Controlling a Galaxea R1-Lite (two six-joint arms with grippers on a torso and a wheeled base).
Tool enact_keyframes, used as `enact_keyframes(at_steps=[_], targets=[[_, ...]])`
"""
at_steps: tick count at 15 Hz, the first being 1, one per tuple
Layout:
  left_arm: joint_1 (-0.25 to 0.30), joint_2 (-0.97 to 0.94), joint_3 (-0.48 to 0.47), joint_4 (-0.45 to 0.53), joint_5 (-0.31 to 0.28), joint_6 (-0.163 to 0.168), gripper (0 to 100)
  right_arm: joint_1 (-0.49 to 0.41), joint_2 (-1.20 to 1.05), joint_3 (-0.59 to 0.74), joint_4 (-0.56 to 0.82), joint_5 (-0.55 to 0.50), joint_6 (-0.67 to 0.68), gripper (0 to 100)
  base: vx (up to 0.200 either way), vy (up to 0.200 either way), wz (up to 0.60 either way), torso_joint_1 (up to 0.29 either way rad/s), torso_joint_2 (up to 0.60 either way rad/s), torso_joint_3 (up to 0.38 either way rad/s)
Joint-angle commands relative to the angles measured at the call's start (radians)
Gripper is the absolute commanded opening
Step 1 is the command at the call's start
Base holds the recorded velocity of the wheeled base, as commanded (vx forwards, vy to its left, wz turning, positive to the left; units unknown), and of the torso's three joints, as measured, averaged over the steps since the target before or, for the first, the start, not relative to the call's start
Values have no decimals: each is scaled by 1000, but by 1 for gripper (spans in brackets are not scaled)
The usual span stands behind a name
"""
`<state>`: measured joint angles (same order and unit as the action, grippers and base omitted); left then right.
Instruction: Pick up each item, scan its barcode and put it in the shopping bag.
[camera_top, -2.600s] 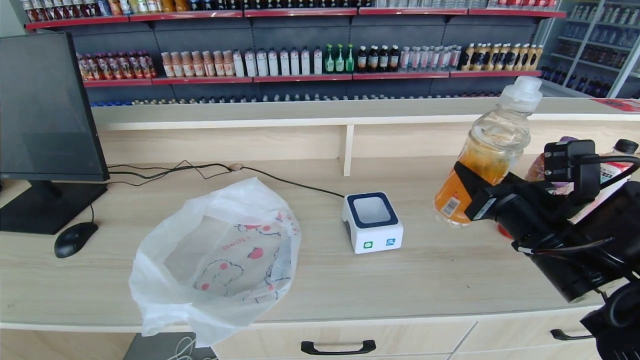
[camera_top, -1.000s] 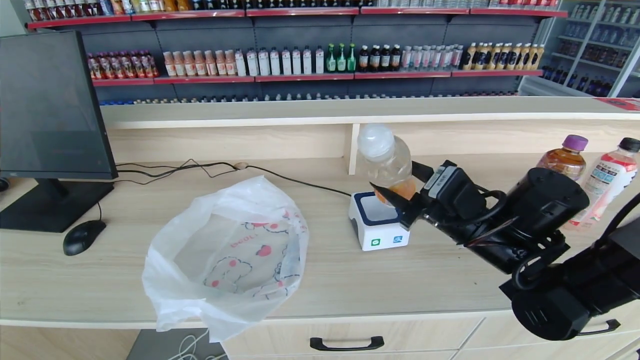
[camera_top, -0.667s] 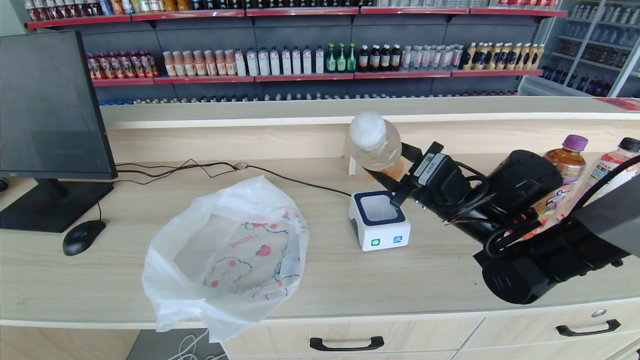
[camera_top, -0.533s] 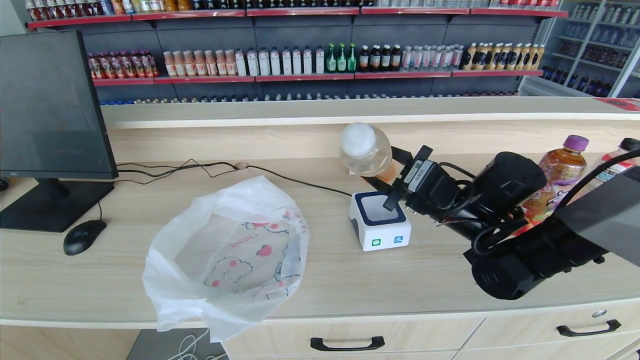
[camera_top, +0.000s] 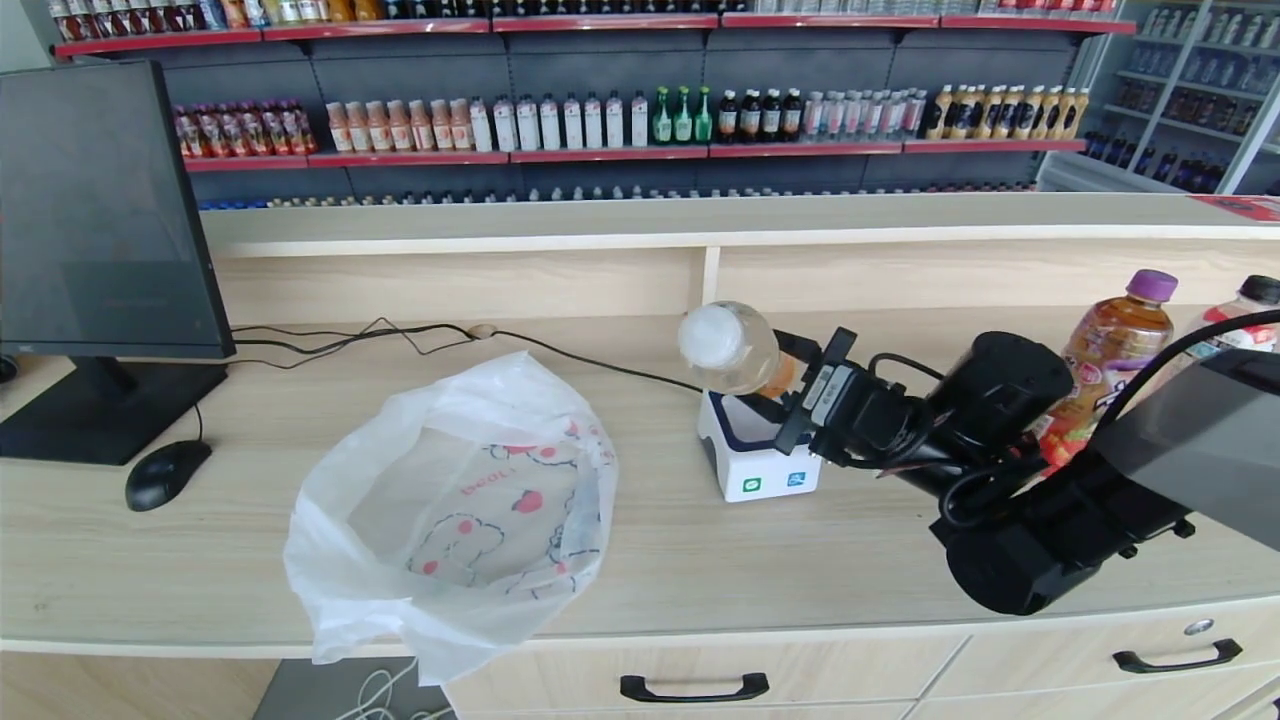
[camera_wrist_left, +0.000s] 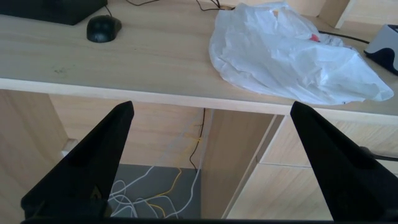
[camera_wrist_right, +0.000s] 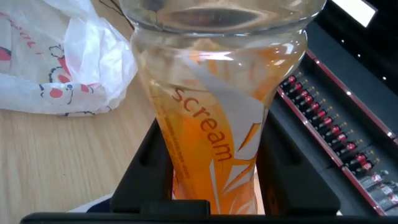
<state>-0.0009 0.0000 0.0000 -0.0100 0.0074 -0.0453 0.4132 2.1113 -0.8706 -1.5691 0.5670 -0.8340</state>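
Faced a shop checkout: long shelves of bottled drinks (camera_top: 600, 120) behind, a pale wood counter (camera_top: 850, 560) in front. Found a dark monitor (camera_top: 100, 200) on the counter's left, with a black mouse (camera_top: 167, 475) just beside its stand and a black cable (camera_top: 400, 335) trailing along the back towards the scanner (camera_top: 755, 465). Noted the shopping bag (camera_top: 450, 510), thin white plastic with red and dark print, slumped open near the front edge between mouse and scanner, one flap hanging over that edge. Saw the scanner as a small white box with a dark-framed window on top, just right of the bag. Found the right gripper (camera_top: 790, 385) clamped on the orange drink bottle (camera_top: 735, 348) around its lower body, one finger on each side, the bottle tipped well over with its white cap towards the bag side and held directly over the scanner's window; could not tell whether bottle and scanner touched. Made out orange liquid filling only part of the clear bottle. Spotted two more bottles upright at the counter's far right behind the arm: a purple-capped bottle (camera_top: 1110, 350) and a black-capped bottle (camera_top: 1235, 320). Found the left gripper (camera_wrist_left: 211, 155) low in front of the counter, below its top, fingers spread wide with nothing between them.
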Motion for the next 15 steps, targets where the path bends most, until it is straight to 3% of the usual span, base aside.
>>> enact_keyframes(at_steps=[1,15], targets=[[-1,2,0,-1,0,-1,100,-25,-4,22,-2,16,-7,0,0,0,0,0,0,0],[1,2,0,-1,0,-2,100,-54,13,16,-2,62,-42,0,0,0,0,0,0,0]])
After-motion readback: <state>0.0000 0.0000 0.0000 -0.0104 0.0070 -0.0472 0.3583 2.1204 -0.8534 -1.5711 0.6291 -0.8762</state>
